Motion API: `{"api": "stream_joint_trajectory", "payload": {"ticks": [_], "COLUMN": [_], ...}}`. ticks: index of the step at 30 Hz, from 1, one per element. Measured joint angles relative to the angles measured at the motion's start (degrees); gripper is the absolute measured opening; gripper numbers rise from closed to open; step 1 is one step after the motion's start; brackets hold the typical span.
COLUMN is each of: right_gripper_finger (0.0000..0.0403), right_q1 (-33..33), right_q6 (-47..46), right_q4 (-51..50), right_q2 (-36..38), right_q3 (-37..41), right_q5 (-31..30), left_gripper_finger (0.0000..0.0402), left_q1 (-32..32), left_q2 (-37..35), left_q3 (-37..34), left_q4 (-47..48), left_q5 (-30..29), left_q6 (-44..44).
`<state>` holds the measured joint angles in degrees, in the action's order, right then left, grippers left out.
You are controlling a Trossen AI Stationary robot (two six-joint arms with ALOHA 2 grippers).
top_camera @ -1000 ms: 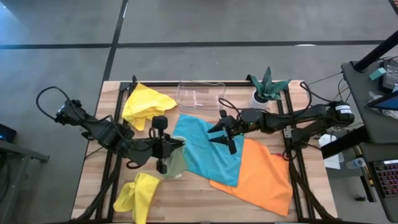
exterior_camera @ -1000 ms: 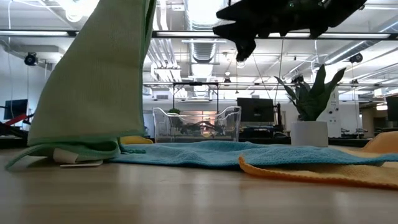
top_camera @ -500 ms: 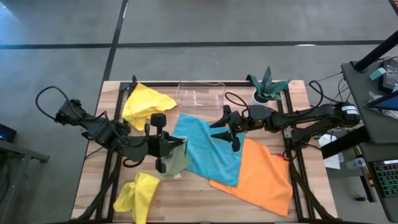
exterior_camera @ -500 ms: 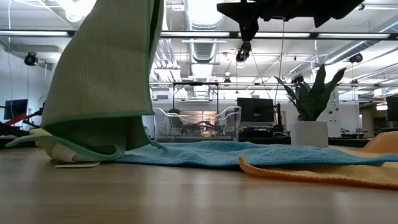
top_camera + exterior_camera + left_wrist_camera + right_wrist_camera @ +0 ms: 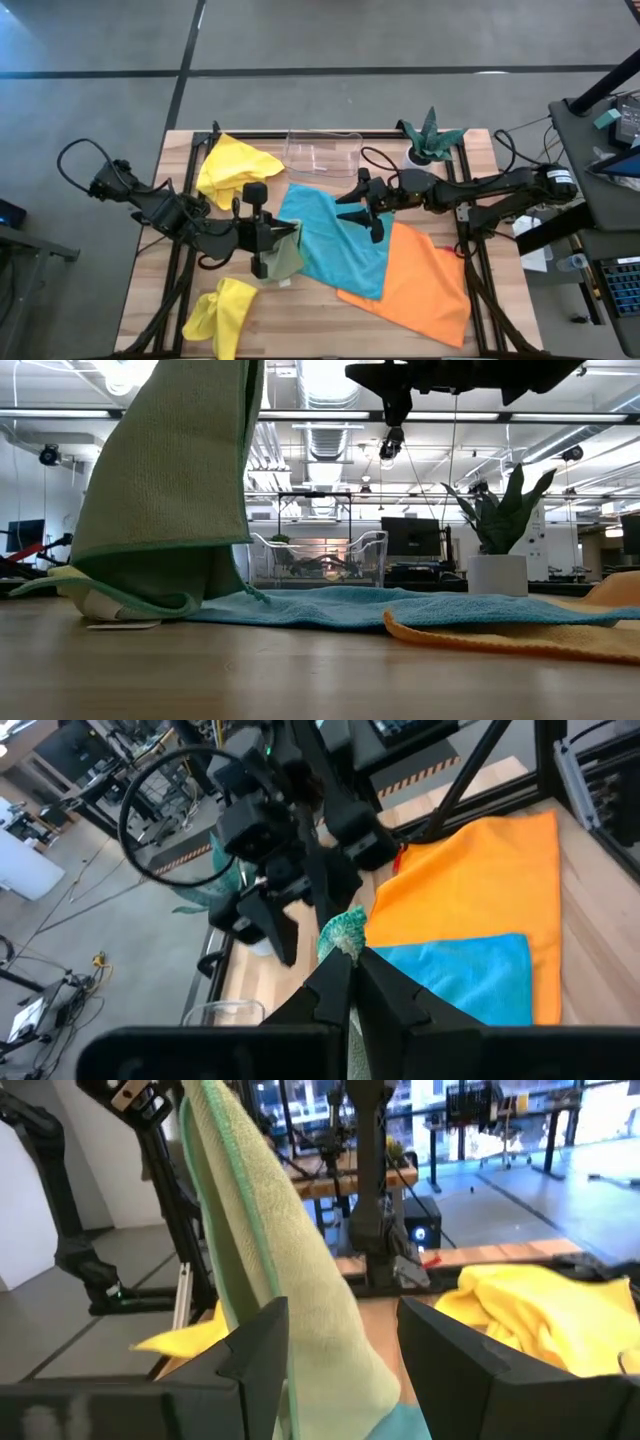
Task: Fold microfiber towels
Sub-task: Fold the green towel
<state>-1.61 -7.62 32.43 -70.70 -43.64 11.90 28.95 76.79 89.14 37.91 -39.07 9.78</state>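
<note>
Pincer of the left arm is pressed shut on one corner of the soft sage green microfiber towel, which hangs from it as a tall drape; the lower folds of the cloth rest bunched on the wooden surface directly below. Opposite it, the right arm's pincer hovers with its fingers spread and holding nothing, close to the hanging cloth and above the turquoise blue microfiber towel.

The hold looks thin: only a small tuft shows past the closed tips in the left wrist view, so a sideways tug from the right pincer could pull the corner free and drop the towel in a heap. If the right pincer closes on the middle of the drape rather than an edge, the cloth would likely stretch crooked and fold unevenly. The green towel's base touches the turquoise one, so dragging it might carry that cloth along. Beyond the right pincer lies the orange microfiber towel, overlapping the turquoise one; two bright yellow microfiber towels sit apart from the left pincer.
</note>
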Motion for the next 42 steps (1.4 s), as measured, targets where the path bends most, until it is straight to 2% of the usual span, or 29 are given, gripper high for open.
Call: {"api": "stream_joint_trajectory", "payload": {"ticks": [11, 19, 25, 30, 36, 42], "right_gripper_finger": [0.0178, 0.0178, 0.0178, 0.0178, 0.0178, 0.0178], "right_q1": [0.6, 1.8, 4.4, 8.7, 13.5, 15.9], "right_q6": [-3.0, -4.7, -3.3, 0.5, 5.5, 4.2], "right_q4": [7.5, 13.8, 13.9, 13.1, 6.4, 1.2], "right_q2": [-7.1, -11.3, -11.6, -11.9, -11.9, -11.9], "right_q3": [0.0, 0.0, 0.0, 0.0, 0.0, 0.0], "right_q5": [-0.2, -2.0, -3.2, -7.9, -17.3, -18.1], "left_gripper_finger": [0.0000, 0.0000, 0.0000, 0.0000, 0.0000, 0.0000], "left_q1": [0.0, -0.1, -0.1, -0.1, -0.1, -0.1], "left_q2": [0.0, 0.0, 0.0, 0.0, 0.0, 0.0], "left_q3": [0.5, 1.2, 2.9, 4.1, 4.2, 4.2], "left_q4": [-4.9, -6.6, -6.9, -9.5, -12.3, -12.2], "left_q5": [1.0, -1.9, -5.1, -8.7, -9.0, -9.0], "left_q6": [4.6, 7.8, 10.8, 14.4, 16.8, 16.9]}}
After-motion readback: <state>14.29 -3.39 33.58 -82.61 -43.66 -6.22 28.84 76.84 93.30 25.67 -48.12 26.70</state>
